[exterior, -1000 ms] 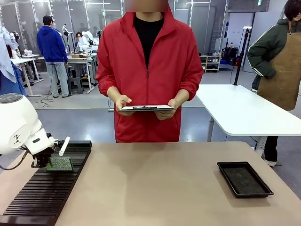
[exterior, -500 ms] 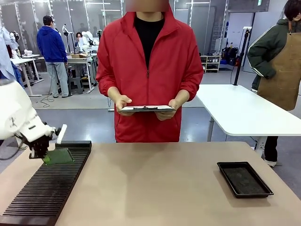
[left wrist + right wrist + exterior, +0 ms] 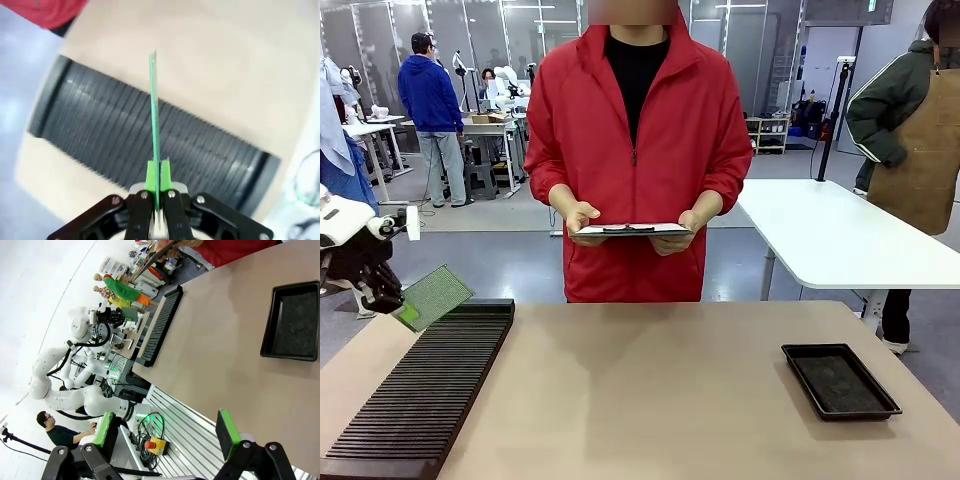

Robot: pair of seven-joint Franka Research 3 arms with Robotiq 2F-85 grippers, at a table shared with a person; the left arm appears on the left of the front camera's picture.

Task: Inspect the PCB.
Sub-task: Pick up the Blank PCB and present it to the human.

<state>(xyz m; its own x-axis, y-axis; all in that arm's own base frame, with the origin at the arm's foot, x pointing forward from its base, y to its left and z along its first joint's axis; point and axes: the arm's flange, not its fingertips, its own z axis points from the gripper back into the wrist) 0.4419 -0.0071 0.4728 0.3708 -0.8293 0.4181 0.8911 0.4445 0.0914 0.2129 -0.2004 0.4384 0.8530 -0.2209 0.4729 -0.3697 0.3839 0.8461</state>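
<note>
Our left jaws clamp the PCB (image 3: 437,293) by 1 edge, tilted clear above the slotted rack (image 3: 420,400), likely so its face can be inspected; our right jaws hang spread, empty.

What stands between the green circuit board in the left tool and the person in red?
Nothing visible: the thin green circuit board, clamped in the left tool, hangs above the black slotted rack, with open air beyond.
</note>
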